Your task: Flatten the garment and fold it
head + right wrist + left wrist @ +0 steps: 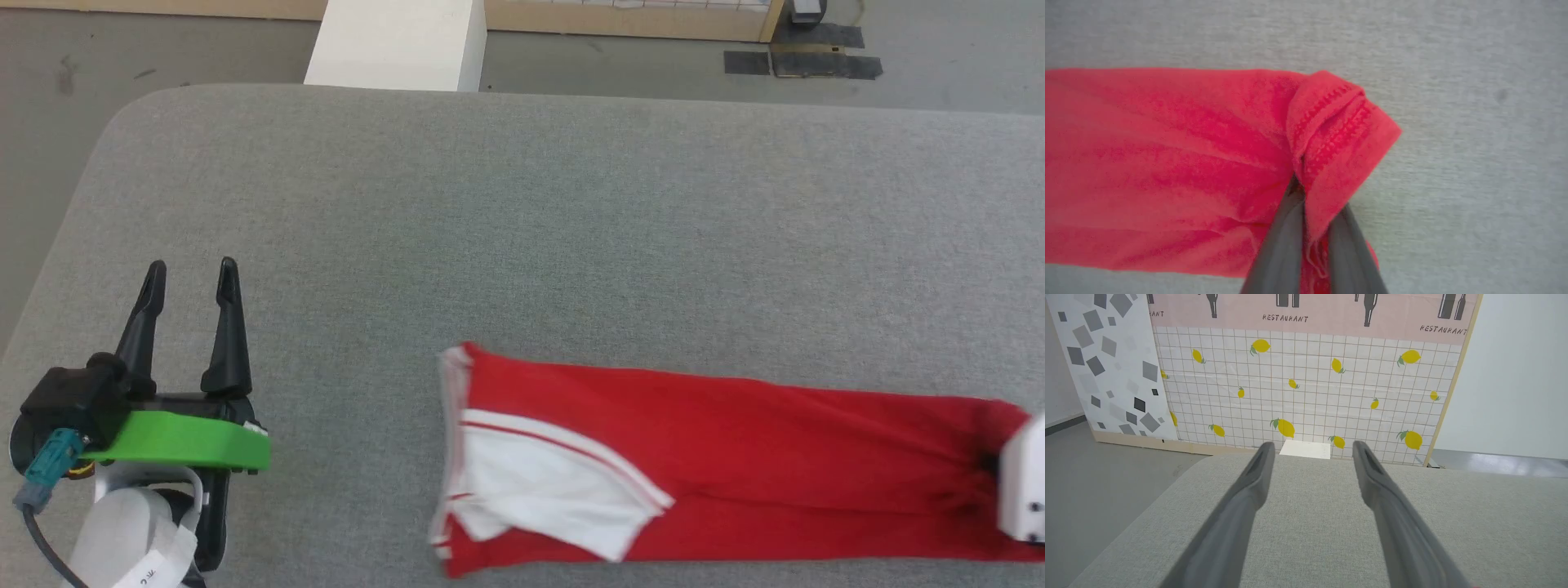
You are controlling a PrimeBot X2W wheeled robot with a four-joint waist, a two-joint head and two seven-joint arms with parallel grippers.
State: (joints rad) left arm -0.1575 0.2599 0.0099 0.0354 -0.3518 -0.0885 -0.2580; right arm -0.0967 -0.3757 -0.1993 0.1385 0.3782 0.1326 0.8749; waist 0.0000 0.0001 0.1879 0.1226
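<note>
The garment [735, 457], a red jersey folded into a long band, lies across the lower right of the grey table [522, 229]. White trim with red stripes and white lining show at its left end. In the right wrist view my right gripper [1306, 192] is shut on the stitched hem end of the garment [1167, 163], and the cloth bunches up between the fingers. In the head view a white part of the right arm [1024, 490] sits over that end at the frame's right edge. My left gripper [192, 273] stands open at the lower left, well apart from the garment, with nothing between its fingers [1249, 498].
A white block [400, 41] stands past the table's far edge. Behind it is a panel with lemon print and a grid [1306, 388]. The table's left corner is rounded, with grey floor [49, 122] beyond it.
</note>
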